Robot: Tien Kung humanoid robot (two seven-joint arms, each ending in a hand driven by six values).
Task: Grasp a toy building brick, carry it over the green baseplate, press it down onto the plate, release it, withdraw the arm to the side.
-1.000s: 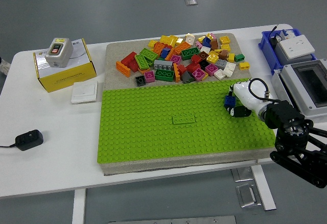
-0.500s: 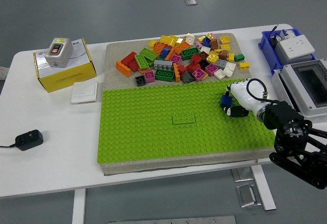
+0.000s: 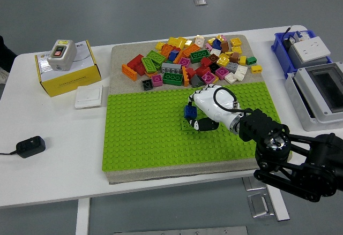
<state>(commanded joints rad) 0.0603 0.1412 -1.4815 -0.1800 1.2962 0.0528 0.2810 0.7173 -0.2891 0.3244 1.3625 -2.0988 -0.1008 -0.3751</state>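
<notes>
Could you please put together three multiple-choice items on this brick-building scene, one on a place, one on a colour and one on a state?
1. Where is the right robot hand?
A. Over the middle of the bright green studded baseplate
B. Over the yellow cardboard box
C. Off the table's near edge

2. What colour is the small toy brick in that hand?
A. Red
B. Blue
C. White

3. What state is the right robot hand in?
A. Open and holding nothing
B. Curled and holding nothing
C. Closed on the brick

Answers:
1. A, since the white hand sits above the plate's centre, by the flat green brick already on it.
2. B, since a blue block shows between the fingers.
3. C, since the fingers wrap around the blue brick.
</notes>
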